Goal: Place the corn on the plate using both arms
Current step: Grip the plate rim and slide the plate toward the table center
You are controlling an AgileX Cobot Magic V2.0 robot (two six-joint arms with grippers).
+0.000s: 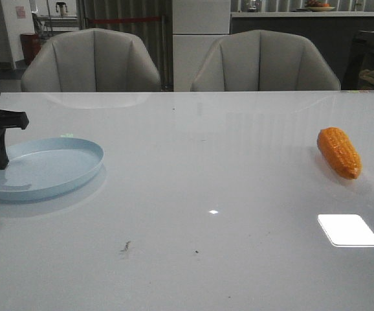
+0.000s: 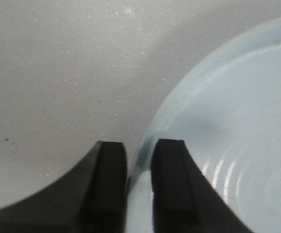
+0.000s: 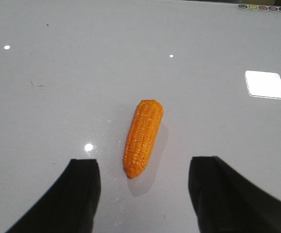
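Left tool (image 2: pixel 139 167) closing on the near rim of the plate (image 2: pixel 237 126), one finger inside, one outside, probably to steady or drag it. Right tool (image 3: pixel 144 187) spread wide above the tabletop (image 3: pixel 58 97), nothing held, corn (image 3: pixel 142 138) lying flat just ahead between the fingers, lined up for a lengthwise approach. Straddled rim clear only in the left wrist view; front view alone showing corn (image 1: pixel 340 152) and plate (image 1: pixel 41 167) well apart, right tool absent there.
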